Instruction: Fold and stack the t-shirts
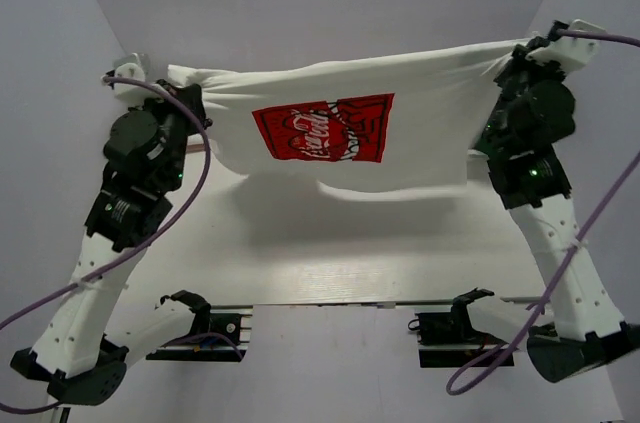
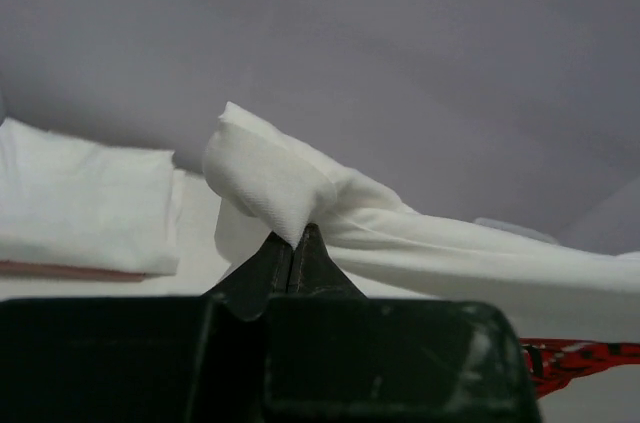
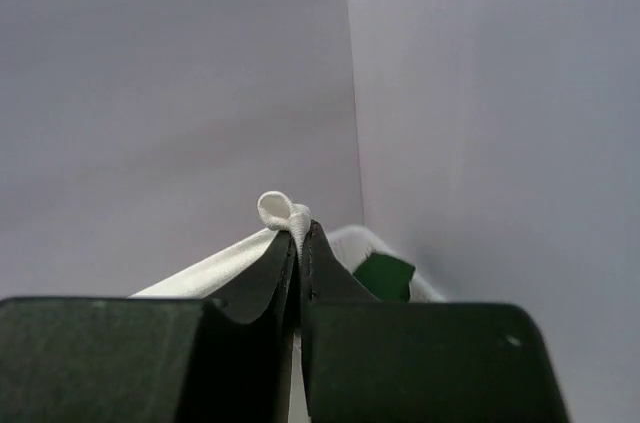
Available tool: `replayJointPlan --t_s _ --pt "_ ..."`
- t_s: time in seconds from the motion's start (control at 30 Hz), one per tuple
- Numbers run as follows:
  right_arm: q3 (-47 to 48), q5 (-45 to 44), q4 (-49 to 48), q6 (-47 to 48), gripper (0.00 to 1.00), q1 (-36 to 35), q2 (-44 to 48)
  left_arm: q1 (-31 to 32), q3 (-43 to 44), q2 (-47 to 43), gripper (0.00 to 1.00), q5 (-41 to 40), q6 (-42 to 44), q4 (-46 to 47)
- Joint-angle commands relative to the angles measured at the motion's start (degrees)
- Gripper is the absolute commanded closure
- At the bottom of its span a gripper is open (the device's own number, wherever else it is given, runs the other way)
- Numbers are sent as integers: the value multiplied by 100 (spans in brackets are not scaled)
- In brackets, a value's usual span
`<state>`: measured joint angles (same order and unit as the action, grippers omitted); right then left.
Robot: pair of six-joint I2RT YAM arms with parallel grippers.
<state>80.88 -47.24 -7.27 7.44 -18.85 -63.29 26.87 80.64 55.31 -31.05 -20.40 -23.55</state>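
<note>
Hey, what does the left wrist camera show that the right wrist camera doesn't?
Left wrist only: a folded white t-shirt lying at left, and the edge of the red print at lower right. Right wrist only: dark green cloth just behind the pinch. Both: a gripper shut on the stretched white t-shirt, the left gripper on a bunched fold, the right gripper on a small loop.
</note>
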Motion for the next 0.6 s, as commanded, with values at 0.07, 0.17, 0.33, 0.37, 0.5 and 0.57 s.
replayJointPlan --t_s 0.07,0.17,0.33,0.37,0.5,0.57 --pt "656 -119 -382 478 100 259 738 -182 742 -617 100 344 722 281" --pt "815 338 -5 224 100 268 1151 -244 996 -775 100 819 827 281" --pt "930 1164 577 -198 100 250 1739 -244 1479 -908 100 1311 941 167" --pt "869 1226 569 -225 100 268 1802 -244 1585 -908 100 1381 942 167" --pt "798 1270 507 -287 100 259 1978 -244 2103 -847 100 1812 1117 44" --pt "780 1393 516 -349 100 268 1961 -244 2158 -706 100 1813 1117 -9"
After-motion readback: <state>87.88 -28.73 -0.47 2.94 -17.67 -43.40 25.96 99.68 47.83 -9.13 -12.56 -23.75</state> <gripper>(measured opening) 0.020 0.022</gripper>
